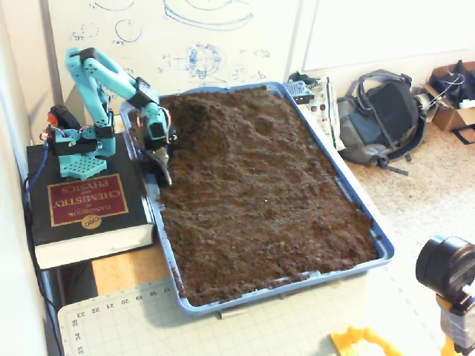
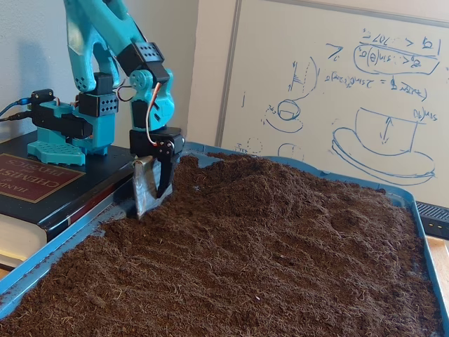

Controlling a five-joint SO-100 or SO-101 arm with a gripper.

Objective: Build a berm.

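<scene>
The arm is made of turquoise plastic links with black motor blocks at the joints. Thin red and white wires loop beside the wrist motor. Its perforated turquoise base carries a red-and-black part.
</scene>
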